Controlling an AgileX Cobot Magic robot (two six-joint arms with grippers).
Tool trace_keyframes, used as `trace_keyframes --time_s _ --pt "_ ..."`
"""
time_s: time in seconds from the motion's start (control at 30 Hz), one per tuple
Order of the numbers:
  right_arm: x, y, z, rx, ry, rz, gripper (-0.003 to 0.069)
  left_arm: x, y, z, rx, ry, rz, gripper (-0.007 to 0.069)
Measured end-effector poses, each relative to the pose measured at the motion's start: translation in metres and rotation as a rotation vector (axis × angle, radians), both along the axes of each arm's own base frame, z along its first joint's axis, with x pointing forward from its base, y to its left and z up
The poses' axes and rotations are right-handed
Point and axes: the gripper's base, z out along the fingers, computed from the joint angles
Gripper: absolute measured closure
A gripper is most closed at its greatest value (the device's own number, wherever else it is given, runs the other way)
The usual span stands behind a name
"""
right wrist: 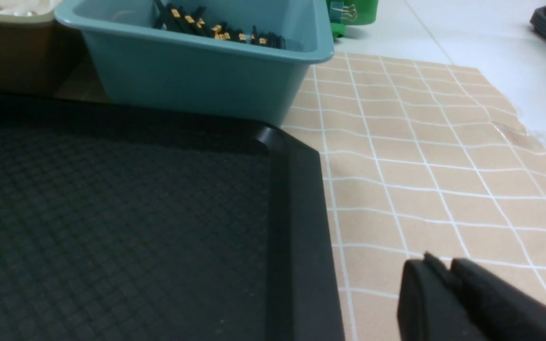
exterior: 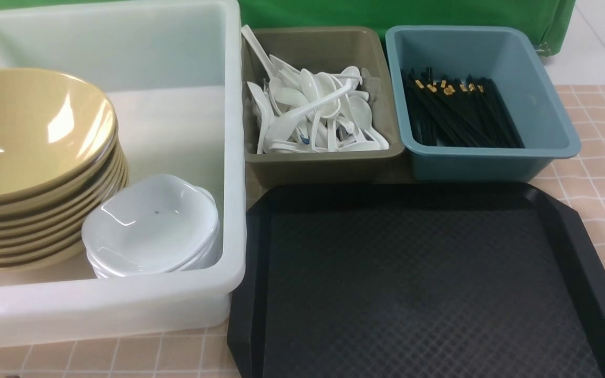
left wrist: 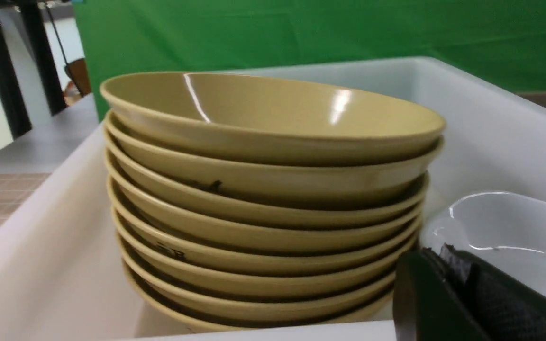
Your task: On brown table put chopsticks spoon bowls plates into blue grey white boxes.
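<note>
My left fingers (left wrist: 443, 258) are closed, empty, near the stacked bowls (left wrist: 273, 189); my right fingers (right wrist: 443, 267) hold nothing, their opening I cannot tell.

I see yellow-brown bowls (exterior: 34, 136) stacked crooked beside shiny white plates (exterior: 150, 226) in my big white box (exterior: 237, 210); white spoons (exterior: 313, 105) pile in the grey box (exterior: 323, 170), black-and-gold chopsticks (exterior: 455, 113) lie in the blue box (exterior: 481, 165), on my pinky-brown table (exterior: 97, 357).

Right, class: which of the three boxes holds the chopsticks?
The small blue box, at the right end of the row; the grey box holds spoons, the white one bowls and plates.
</note>
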Motion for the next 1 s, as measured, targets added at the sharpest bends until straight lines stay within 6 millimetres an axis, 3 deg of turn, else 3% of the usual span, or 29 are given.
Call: trace_keyframes --time_s 0.13,0.3,1.0 --pt "0.000 0.000 0.000 0.000 -0.001 0.000 0.0557 0.000 -0.001 -0.007 -0.015 0.055 -0.010 0.0622" --pt "0.000 0.000 0.000 0.000 -0.001 0.000 0.0552 -0.002 -0.006 -0.025 -0.067 0.258 -0.092 0.0622" --pt "0.000 0.000 0.000 0.000 -0.001 0.000 0.0530 -0.003 -0.012 -0.025 -0.047 0.260 -0.180 0.0622"
